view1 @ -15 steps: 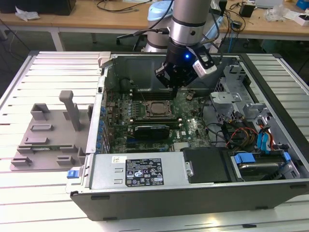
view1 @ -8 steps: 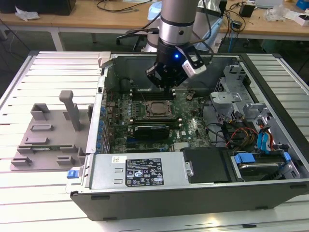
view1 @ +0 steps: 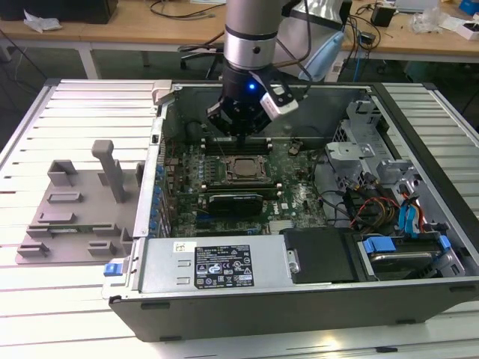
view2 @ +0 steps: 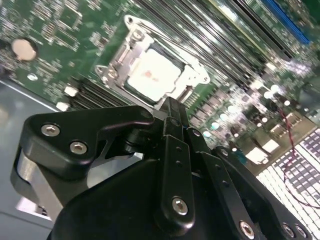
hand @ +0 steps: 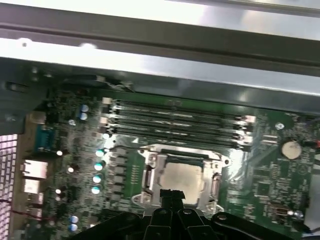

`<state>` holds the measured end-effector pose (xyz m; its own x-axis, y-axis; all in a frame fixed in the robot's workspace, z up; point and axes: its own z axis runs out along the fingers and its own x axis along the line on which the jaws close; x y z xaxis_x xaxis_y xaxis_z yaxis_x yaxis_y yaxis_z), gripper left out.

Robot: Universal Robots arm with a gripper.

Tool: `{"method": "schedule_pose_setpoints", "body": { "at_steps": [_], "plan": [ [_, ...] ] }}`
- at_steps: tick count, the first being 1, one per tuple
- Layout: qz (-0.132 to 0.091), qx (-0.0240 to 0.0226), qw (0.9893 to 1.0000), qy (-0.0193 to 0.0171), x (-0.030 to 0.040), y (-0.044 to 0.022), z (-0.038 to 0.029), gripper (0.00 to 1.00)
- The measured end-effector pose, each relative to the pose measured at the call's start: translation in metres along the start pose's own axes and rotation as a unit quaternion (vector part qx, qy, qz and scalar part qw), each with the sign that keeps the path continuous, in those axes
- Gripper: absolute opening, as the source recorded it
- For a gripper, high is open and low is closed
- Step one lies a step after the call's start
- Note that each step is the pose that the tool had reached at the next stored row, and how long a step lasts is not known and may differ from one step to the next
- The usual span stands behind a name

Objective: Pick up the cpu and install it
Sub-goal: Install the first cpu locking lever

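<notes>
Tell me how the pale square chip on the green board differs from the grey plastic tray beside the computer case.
The cpu is small, flat and silvery; the grey tray is far larger, with upright posts. The cpu sits in its socket inside the computer case; the grey tray lies outside it, on the slatted table. Both rest level.

Ribbed metal table (view1: 82,112) spanned foreground, pale, evenly lit. Wooden desks (view1: 127,34) stood behind, strewn with cables (view1: 179,9), crumpled paper (view1: 41,21). Dark floor (view1: 34,67) showed beneath them.
</notes>
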<state>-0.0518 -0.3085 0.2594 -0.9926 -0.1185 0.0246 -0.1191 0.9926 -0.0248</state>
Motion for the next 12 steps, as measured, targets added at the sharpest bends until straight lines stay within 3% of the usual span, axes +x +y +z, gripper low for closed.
{"method": "schedule_pose_setpoints", "body": {
  "at_steps": [6,9,12],
  "plan": [
    [0.0,0.0001,1.0,-0.0006,0.0208,0.0047,0.0004,0.11],
    [0.0,0.0003,1.0,-0.0024,0.0268,0.0067,-0.0005,0.11],
    [0.0,0.0005,1.0,-0.0047,0.0302,0.0071,-0.0077,0.11]
  ]
}}
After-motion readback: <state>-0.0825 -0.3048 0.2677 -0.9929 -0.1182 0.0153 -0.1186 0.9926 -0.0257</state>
